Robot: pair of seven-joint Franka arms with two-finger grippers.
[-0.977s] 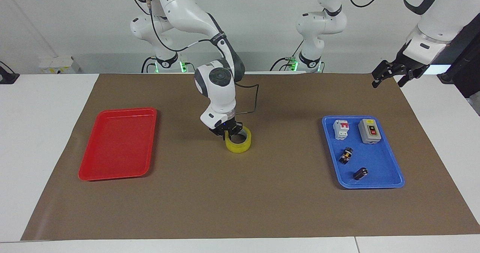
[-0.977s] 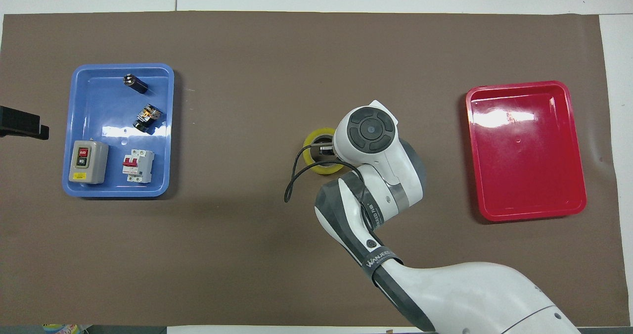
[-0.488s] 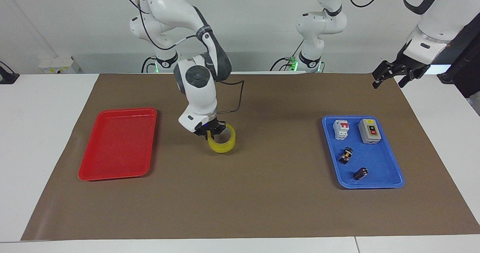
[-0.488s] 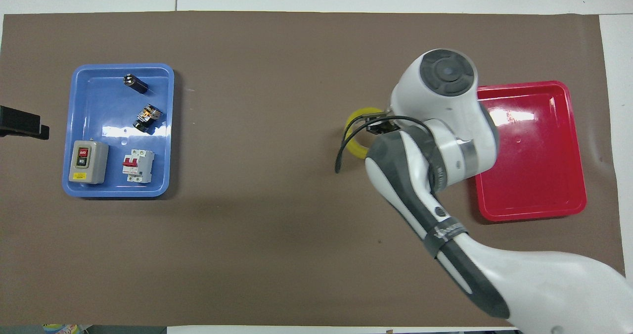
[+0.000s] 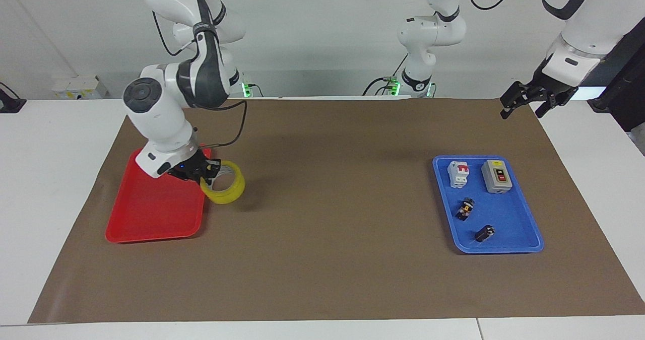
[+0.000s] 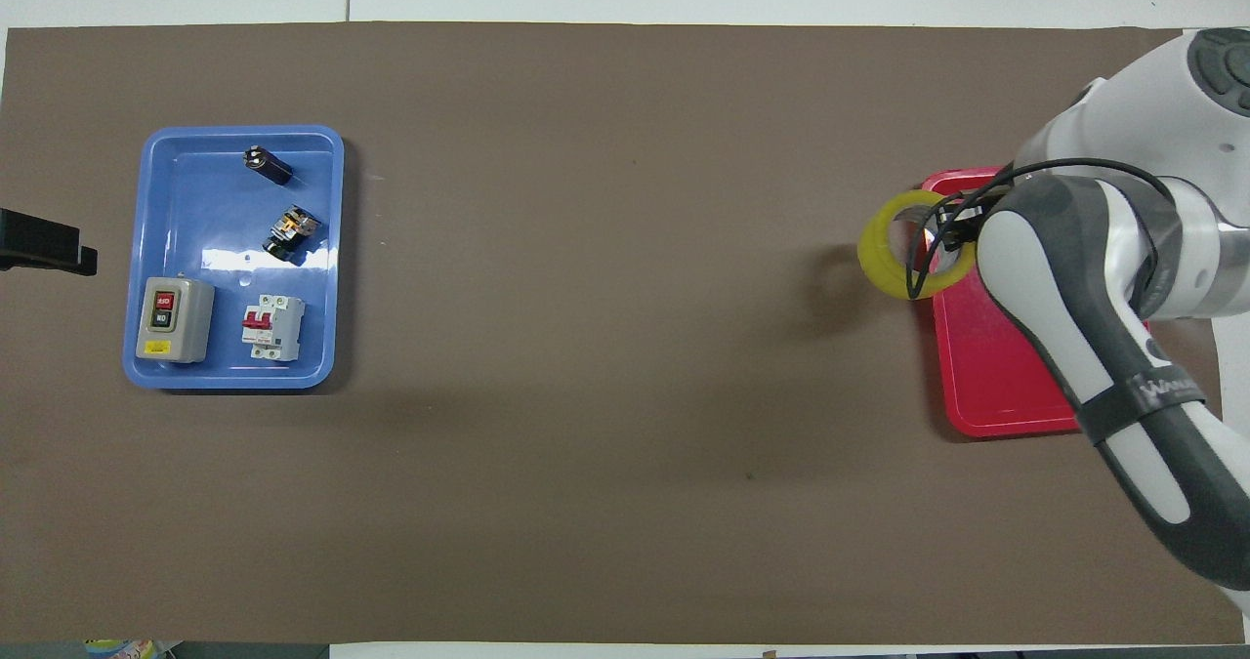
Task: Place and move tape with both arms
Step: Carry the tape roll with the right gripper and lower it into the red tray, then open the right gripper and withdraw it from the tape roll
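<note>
While right end effector (image 5: pixel 205 175) grips tape (image 5: pixel 225 189), over red tray (image 5: pixel 146 214) edge, left end effector (image 5: pixel 524 101) seemingly wide.

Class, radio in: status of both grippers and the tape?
Right gripper shut on tape, over red tray's edge. Left gripper open, waiting. Path clear.

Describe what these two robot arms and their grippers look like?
Both arms are glossy white, built from rounded segments with dark grey joint sections and round grey caps. The right arm has a black cable looping alongside it and a dark band with white lettering. The right gripper and the left gripper are small, black and two-fingered. Green lights glow at the bases.
</note>
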